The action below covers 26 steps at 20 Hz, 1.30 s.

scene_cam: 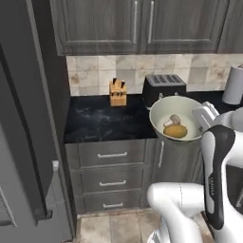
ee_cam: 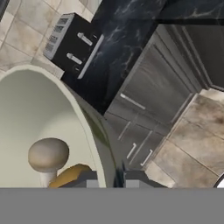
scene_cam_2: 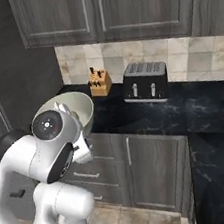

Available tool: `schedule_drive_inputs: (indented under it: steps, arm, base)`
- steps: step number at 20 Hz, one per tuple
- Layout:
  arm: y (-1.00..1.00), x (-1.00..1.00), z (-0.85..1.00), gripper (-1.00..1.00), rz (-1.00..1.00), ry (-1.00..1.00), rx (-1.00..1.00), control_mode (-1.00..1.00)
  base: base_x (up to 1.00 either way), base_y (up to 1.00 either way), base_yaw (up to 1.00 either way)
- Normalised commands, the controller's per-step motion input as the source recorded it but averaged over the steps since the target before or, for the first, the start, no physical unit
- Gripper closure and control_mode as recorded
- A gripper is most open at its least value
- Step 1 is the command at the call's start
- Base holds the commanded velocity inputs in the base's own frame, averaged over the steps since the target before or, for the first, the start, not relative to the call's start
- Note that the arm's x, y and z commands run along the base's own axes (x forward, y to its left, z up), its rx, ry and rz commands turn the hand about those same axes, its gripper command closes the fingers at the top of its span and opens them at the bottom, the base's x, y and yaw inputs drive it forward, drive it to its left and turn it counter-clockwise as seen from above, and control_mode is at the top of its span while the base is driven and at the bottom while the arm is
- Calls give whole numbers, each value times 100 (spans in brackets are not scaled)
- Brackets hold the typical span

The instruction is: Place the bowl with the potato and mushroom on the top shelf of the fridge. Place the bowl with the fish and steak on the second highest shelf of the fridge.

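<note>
My gripper (ee_cam: 112,179) is shut on the right rim of a pale green-white bowl (scene_cam: 163,110), holding it in the air in front of the black counter's edge. Inside the bowl lie a tan potato (scene_cam: 175,131) and a white-capped mushroom (scene_cam: 172,120). In the hand view the mushroom (ee_cam: 48,154) stands beside the potato (ee_cam: 70,174), with the bowl (ee_cam: 39,105) wall between my fingertips. From the right base my arm covers most of the bowl (scene_cam_2: 78,107). The grey fridge (scene_cam: 19,190) is at the far left. Its shelves, the fish and the steak are out of view.
On the black counter (scene_cam: 99,121) stand a black toaster (scene_cam: 163,84), a wooden knife block (scene_cam: 117,92) and a white paper roll (scene_cam: 233,84). Drawers (scene_cam: 112,155) sit under the counter, dark wood cabinets (scene_cam: 137,23) above it. A dark tall panel (scene_cam: 47,95) separates counter and fridge.
</note>
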Motion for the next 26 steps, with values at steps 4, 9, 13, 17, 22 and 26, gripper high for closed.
schedule_drive_inputs:
  steps: [4, 9, 13, 17, 22, 26]
  arm:
    - [0, 0, 0, 100, 0, 0, 0, 100]
    - [0, 0, 0, 100, 0, 0, 0, 100]
    - [0, 0, 0, 100, 0, 0, 0, 100]
    - [0, 0, 0, 100, 0, 0, 0, 100]
    - [0, 0, 0, 100, 0, 0, 0, 100]
    - [0, 0, 0, 100, 0, 0, 0, 100]
  base:
    - [-100, 11, 30]
    - [-100, 71, 37]
    - [-100, 100, 37]
    - [-69, 100, 28]
    - [-4, 100, 8]
    - [56, 100, -14]
